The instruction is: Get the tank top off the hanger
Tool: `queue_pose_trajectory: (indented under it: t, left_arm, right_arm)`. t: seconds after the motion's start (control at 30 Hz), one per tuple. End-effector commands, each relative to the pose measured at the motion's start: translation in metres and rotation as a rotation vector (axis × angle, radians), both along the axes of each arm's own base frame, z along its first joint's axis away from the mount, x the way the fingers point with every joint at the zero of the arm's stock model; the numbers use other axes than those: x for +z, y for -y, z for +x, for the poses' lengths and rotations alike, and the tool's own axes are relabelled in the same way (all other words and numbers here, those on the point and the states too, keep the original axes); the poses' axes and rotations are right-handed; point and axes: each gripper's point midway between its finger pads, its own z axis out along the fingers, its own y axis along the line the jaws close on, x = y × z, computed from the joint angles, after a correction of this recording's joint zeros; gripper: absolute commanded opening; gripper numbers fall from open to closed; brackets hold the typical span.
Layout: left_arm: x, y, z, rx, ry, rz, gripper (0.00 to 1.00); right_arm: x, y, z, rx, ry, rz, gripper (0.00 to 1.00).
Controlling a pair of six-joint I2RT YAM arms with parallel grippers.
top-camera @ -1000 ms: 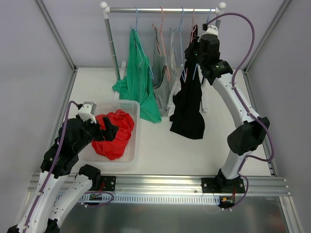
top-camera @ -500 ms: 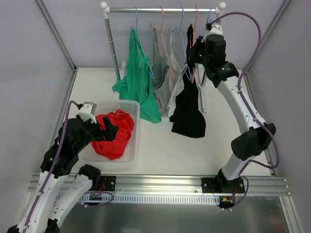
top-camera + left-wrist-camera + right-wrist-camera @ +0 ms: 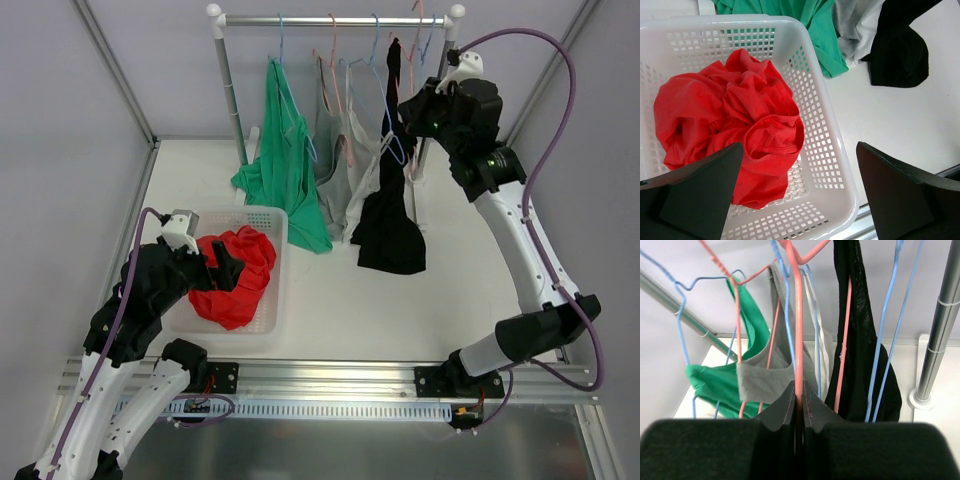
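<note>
A black tank top (image 3: 390,215) hangs by one strap from a pink hanger (image 3: 417,28), its hem resting on the table. My right gripper (image 3: 415,118) is shut on this hanger's pink wire (image 3: 798,315), high up beside the rail's right end. In the right wrist view the gripper (image 3: 799,390) pinches the wire, and the black top (image 3: 860,340) hangs just right of it. My left gripper (image 3: 222,268) is open and empty over the basket; in its wrist view it (image 3: 797,150) hovers above the red garment.
A white basket (image 3: 268,216) holds a red garment (image 3: 235,280) at front left. Green (image 3: 285,160), grey (image 3: 330,150) and white (image 3: 358,200) tops hang on the rail (image 3: 330,20). The rack's right post (image 3: 940,325) stands close to my right gripper.
My right gripper has risen and moved right with the pink hanger, lifting the black tank top so that less of it lies on the table. The left arm has not moved.
</note>
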Motion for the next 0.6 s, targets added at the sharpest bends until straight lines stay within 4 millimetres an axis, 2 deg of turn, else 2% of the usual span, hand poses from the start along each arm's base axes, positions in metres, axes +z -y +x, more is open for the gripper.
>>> queue_pose_trajectory:
  t: [0.0,0.17,0.2,0.27,0.3,0.33,0.4,0.43,0.47,0.5,0.57]
  left_arm:
    - [0.007,0.003,0.003,-0.017,0.033,-0.010,0.99]
    - [0.007,0.003,0.002,-0.017,0.036,-0.011,0.99]
    - [0.008,0.003,0.002,-0.020,0.040,-0.014,0.99]
    - [0.008,0.004,0.001,-0.026,0.041,-0.015,0.99]
    - [0.010,0.005,0.001,-0.030,0.044,-0.016,0.99]
    - [0.010,0.006,0.001,-0.038,0.046,-0.017,0.99]
    - [0.015,0.009,-0.001,-0.062,0.055,-0.026,0.99]
    - [0.016,0.011,-0.001,-0.075,0.056,-0.024,0.99]
    - [0.018,0.014,-0.003,-0.094,0.059,-0.032,0.99]
    - [0.023,0.016,-0.003,-0.104,0.064,-0.036,0.99]
    - [0.030,0.021,-0.005,-0.135,0.070,-0.052,0.99]
  right_arm:
    - [0.049,0.008,-0.034,0.035,0.149,0.034,0.00]
    - [0.048,0.015,-0.061,0.072,0.163,0.024,0.00]
    - [0.054,0.018,-0.073,0.080,0.184,0.031,0.00]
    - [0.047,0.020,-0.084,0.097,0.176,0.031,0.00]
    - [0.056,0.024,-0.099,0.103,0.204,0.039,0.00]
    - [0.048,0.024,-0.105,0.121,0.192,0.036,0.00]
    - [0.049,0.029,-0.120,0.132,0.205,0.041,0.00]
    - [0.056,0.031,-0.138,0.154,0.232,0.047,0.00]
    - [0.050,0.033,-0.145,0.163,0.226,0.039,0.00]
    - [0.054,0.040,-0.161,0.159,0.243,0.042,0.00]
    - [0.046,0.046,-0.173,0.147,0.238,0.034,0.00]
